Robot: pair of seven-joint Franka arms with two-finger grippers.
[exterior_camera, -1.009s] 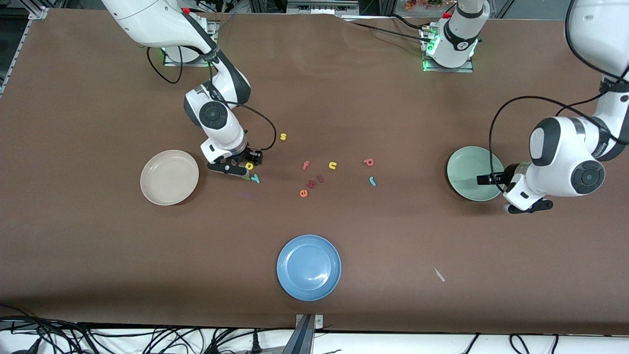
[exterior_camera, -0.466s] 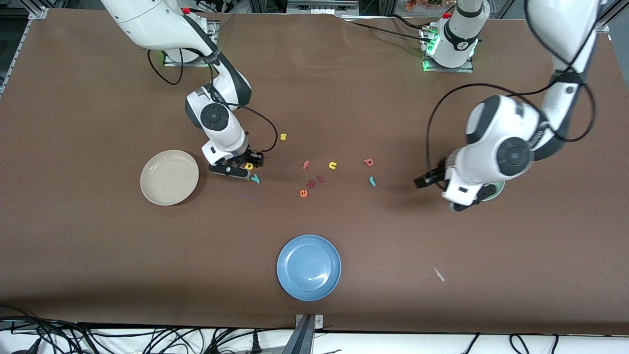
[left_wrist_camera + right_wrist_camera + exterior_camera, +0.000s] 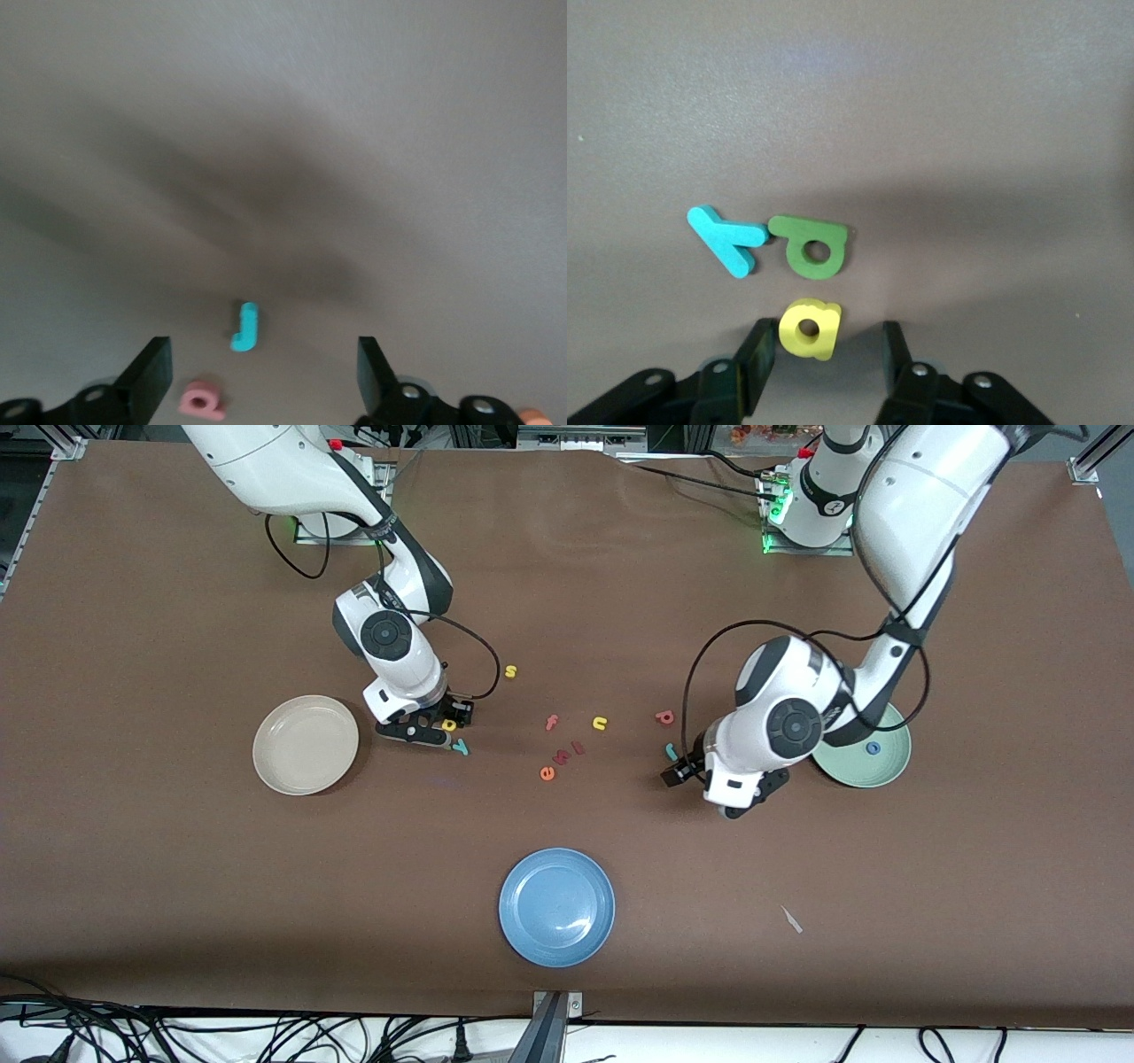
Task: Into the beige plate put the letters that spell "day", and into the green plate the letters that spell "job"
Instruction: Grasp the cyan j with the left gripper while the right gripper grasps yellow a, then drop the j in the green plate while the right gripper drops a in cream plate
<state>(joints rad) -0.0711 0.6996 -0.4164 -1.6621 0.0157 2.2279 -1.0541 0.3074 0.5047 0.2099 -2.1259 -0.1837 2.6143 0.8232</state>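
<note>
- Letters: tiny flat foam, light, squashy, prob slide on the mat (pinch across thin edges, low to table).
- Beige plate (image 3: pixel 306 745) holds nothing yet.
- Right gripper (image 3: pixel 824 350) straddles yellow a (image 3: pixel 809 328), fingers apart, not pinched; green d (image 3: pixel 810 246) + teal y (image 3: pixel 726 237) just beside.
- Left gripper (image 3: pixel 264 372) spread wide over teal j (image 3: pixel 245 326), pink b (image 3: pixel 203 400) near.
- Green plate (image 3: pixel 893 766) has blue o (image 3: pixel 873 748).

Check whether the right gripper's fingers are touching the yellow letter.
Apart. In the right wrist view, table shows on both sides of the yellow letter between the right gripper's open fingers.
</note>
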